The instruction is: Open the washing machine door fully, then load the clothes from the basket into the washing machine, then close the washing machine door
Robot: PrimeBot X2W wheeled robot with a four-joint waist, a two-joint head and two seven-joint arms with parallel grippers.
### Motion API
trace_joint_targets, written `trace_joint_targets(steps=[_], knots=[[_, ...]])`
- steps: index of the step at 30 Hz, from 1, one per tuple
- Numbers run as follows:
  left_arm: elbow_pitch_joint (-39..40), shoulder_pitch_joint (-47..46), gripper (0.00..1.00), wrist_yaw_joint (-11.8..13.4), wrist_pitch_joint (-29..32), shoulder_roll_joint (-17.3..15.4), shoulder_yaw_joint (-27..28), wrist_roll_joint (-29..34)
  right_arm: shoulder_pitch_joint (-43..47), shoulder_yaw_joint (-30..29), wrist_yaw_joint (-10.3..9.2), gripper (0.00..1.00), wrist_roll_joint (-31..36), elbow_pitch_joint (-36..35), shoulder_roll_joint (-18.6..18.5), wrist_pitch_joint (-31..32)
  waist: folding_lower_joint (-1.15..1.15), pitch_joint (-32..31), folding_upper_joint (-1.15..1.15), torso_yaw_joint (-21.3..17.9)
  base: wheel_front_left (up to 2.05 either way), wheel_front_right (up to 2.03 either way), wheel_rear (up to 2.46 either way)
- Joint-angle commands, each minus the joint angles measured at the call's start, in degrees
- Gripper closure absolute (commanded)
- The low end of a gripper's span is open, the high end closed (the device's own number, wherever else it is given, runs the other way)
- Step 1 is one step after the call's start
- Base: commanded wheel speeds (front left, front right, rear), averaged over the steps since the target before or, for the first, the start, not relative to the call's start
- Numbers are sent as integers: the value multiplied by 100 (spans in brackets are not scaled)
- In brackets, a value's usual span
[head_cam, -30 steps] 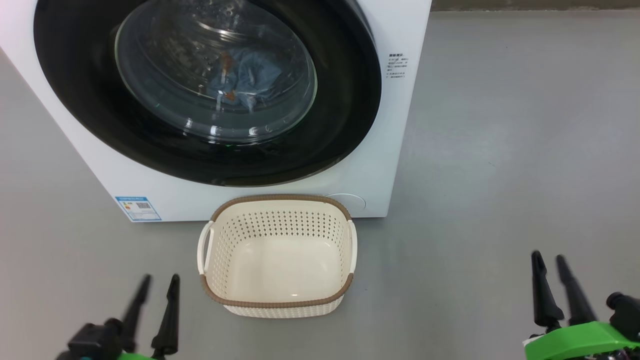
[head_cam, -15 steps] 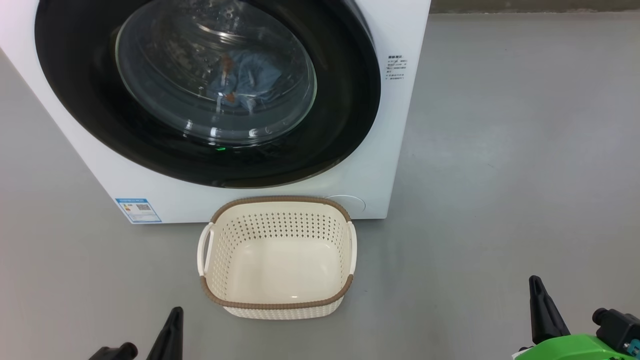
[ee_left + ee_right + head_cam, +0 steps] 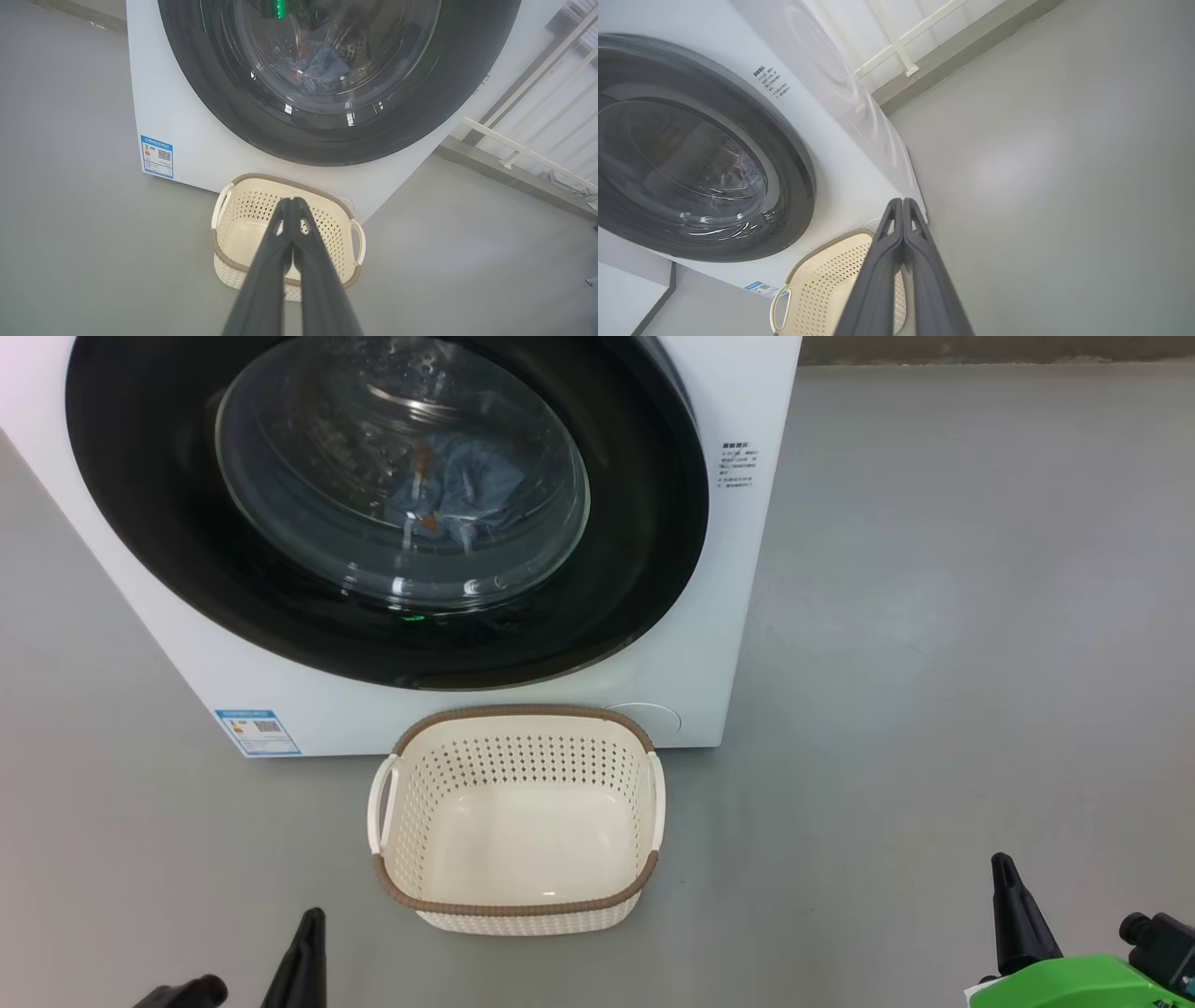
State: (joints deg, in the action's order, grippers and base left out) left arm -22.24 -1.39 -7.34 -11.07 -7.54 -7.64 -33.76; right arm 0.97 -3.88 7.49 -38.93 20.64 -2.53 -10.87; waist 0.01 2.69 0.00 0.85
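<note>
Head view: the washing machine door [image 3: 644, 523] sits closed on the washing machine [image 3: 700, 663]. The clothes [image 3: 457, 490] lie inside behind the glass, and the basket [image 3: 518, 905] in front is empty. Left wrist view: the left gripper [image 3: 292, 201] has its fingers pressed together, holding nothing. Right wrist view: the right gripper [image 3: 902, 201] likewise. The job looks finished; best confirm the door is latched flush and keep both arms clear.

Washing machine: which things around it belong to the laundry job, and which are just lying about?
Job: washing machine; washing machine door, shut; clothes, inside behind the glass; basket, empty, in front.
Not the job: white railing beside the machine; grey floor.
</note>
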Motion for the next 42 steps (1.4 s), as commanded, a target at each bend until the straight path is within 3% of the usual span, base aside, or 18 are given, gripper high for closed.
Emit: trace_joint_targets(steps=[1,42], knots=[[188,-171,100,5,48,-28,109,-166,-160,-14,0,100,-144,-165,-70,34,-1,-4,0,-1,0,0,0],[420,-310,100,-3,705,148,603,-2438,-397,-117,0,100,-2195,-348,-57,711,-1,-108,0,-34,0,0,0]])
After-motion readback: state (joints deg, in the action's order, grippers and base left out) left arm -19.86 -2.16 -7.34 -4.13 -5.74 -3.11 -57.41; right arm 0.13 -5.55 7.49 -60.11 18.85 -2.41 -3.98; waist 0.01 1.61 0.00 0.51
